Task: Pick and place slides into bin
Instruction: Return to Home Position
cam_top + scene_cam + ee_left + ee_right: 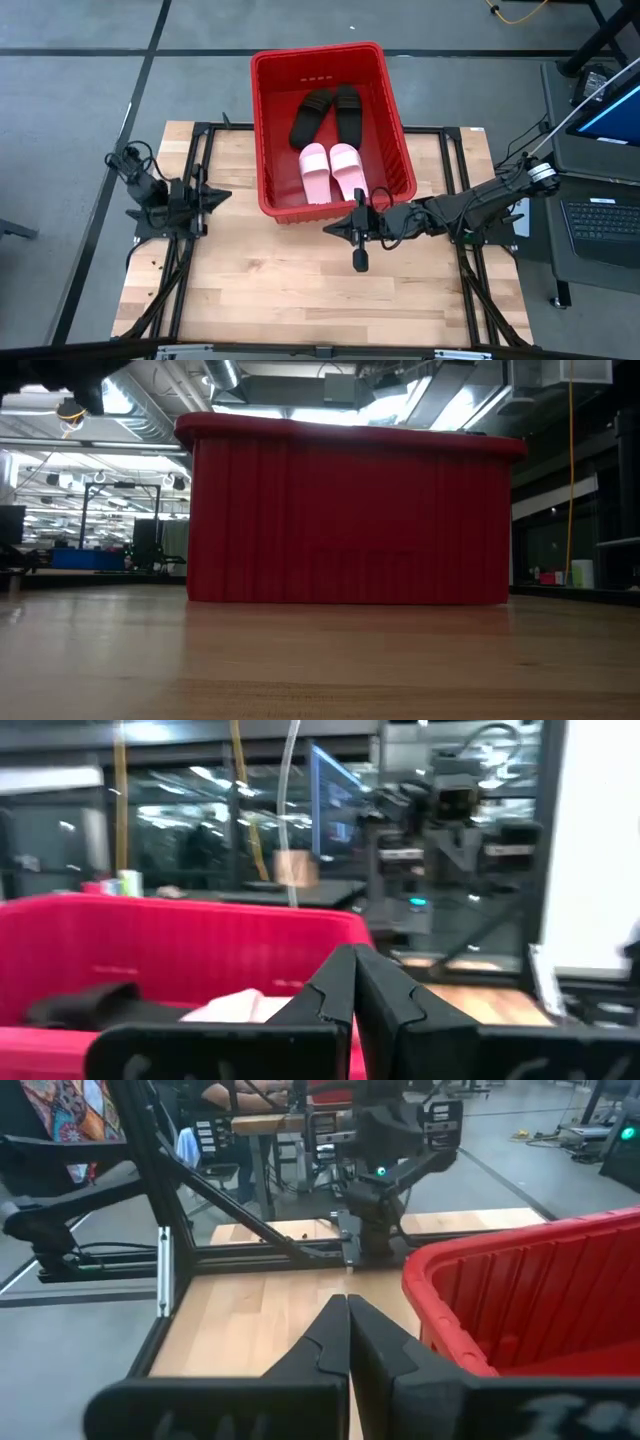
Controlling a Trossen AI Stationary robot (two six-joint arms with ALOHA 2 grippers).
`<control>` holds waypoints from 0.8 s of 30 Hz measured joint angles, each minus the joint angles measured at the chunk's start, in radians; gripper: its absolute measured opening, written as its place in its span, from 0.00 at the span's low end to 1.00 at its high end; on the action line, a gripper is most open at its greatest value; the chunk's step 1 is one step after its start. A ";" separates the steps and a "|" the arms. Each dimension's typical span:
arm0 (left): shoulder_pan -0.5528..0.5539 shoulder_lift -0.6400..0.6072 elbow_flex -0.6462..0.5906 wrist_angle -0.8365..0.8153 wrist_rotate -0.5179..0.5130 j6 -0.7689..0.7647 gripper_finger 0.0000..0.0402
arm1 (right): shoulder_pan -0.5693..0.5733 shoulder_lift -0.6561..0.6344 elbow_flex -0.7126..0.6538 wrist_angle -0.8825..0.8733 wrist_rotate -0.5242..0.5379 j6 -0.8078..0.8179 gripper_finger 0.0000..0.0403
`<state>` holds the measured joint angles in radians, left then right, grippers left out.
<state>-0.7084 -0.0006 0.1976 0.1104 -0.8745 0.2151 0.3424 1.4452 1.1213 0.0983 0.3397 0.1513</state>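
Four slides lie in the bin. The right pincer, closed and empty beside its 6 o'clock wall, may clip it when retracting. The left pincer is closed at 9 o'clock.

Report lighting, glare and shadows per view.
High view: even light, soft shadow inside the large rectangular bright red plastic bin. Low view: ceiling lamps glare behind its shaded near wall. Left wrist view: lamp reflections on glass. Right wrist view: no glare.

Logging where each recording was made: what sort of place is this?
Probably a robotics lab in an open industrial hall: exposed ceiling ducts, a laptop beside the wooden table.
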 joint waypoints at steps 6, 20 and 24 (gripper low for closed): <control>0.080 0.007 -0.014 -0.107 0.006 -0.059 0.00 | -0.020 0.000 0.000 0.007 0.000 0.004 0.01; 0.145 0.001 -0.046 -0.468 0.031 -0.383 0.00 | -0.017 0.000 -0.015 0.069 -0.014 -0.082 0.00; 0.148 0.001 -0.046 -0.491 0.065 -0.384 0.00 | -0.045 -0.003 -0.154 0.295 -0.124 -0.055 0.00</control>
<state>-0.5602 0.0006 0.1516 -0.3808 -0.8095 -0.1693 0.2973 1.4425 0.9677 0.3936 0.2161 0.0966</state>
